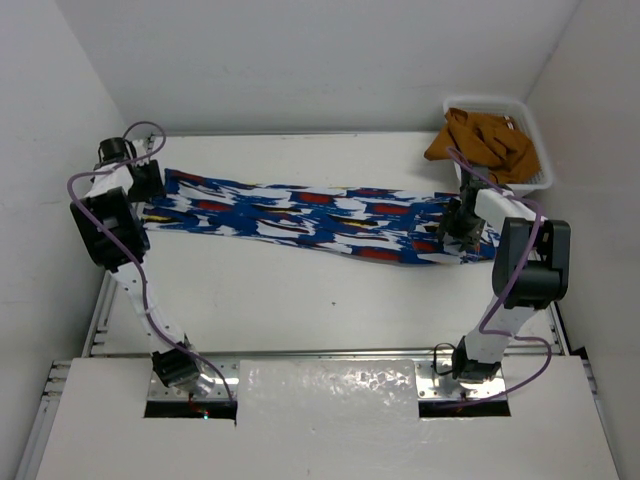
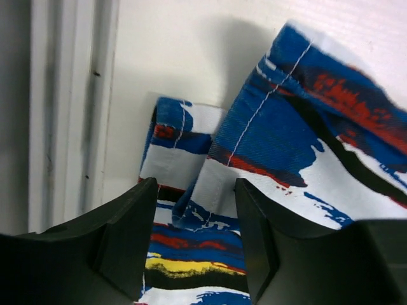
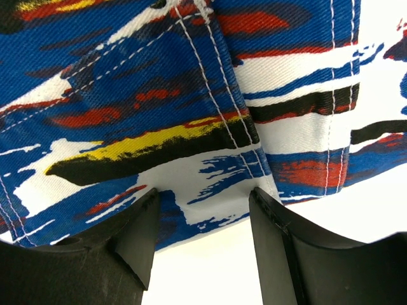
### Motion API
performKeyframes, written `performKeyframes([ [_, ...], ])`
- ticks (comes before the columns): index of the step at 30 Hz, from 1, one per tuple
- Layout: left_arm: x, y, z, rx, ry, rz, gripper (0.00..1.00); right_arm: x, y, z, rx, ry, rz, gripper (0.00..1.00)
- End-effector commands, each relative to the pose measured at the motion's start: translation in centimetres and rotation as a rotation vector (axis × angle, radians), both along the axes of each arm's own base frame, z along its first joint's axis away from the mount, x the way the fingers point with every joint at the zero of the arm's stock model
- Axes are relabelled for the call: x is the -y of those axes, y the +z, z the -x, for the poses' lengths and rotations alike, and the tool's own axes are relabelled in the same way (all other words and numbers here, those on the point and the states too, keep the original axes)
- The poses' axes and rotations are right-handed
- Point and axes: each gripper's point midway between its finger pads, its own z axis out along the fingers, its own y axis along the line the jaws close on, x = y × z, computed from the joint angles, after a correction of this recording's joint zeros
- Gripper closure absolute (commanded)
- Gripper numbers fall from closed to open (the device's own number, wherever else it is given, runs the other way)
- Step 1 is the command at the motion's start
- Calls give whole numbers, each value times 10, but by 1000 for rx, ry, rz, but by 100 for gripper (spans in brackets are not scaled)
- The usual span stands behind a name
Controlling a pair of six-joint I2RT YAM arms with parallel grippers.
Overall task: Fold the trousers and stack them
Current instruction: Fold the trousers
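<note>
The trousers (image 1: 320, 215), royal blue with white, red, yellow and black patches, lie stretched flat across the table from left to right. My left gripper (image 1: 152, 190) is at their left end. In the left wrist view it (image 2: 197, 190) is open, with its jaws either side of the leg hems (image 2: 267, 140). My right gripper (image 1: 453, 232) is at their right end. In the right wrist view it (image 3: 203, 197) is open, with its jaws set at the near edge of the stitched fabric (image 3: 191, 127). Neither gripper is closed on the cloth.
A white basket (image 1: 535, 150) holding a brown garment (image 1: 480, 138) stands at the back right corner. White walls enclose the table on the left, back and right. A metal rail (image 2: 63, 127) runs along the table's left edge.
</note>
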Motion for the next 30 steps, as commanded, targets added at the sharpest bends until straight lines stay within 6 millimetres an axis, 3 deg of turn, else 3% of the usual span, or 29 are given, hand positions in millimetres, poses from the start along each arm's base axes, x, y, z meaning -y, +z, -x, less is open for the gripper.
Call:
performKeyframes([
  [1, 1, 5, -2, 17, 2, 5, 51, 4, 4, -4, 4, 13, 32, 45],
  [4, 11, 0, 1, 5, -22, 21, 56, 4, 2, -3, -2, 13, 35, 45],
  [11, 20, 2, 6, -10, -44, 38, 83, 5, 2, -3, 3, 10, 39, 45],
  [14, 19, 10, 9, -16, -48, 29, 100, 6, 4, -3, 9, 11, 45, 45],
  [17, 17, 28, 9, 1, -51, 9, 100, 6, 5, -5, 15, 13, 45, 44],
  [23, 4, 100, 5, 92, -65, -118, 100, 5, -4, -3, -8, 11, 40, 44],
  [26, -1, 115, 9, 93, -75, -167, 100, 6, -11, -2, -24, 5, 39, 45],
  [30, -4, 115, 17, 59, -86, -189, 100, 6, -14, -1, -20, 0, 40, 44],
])
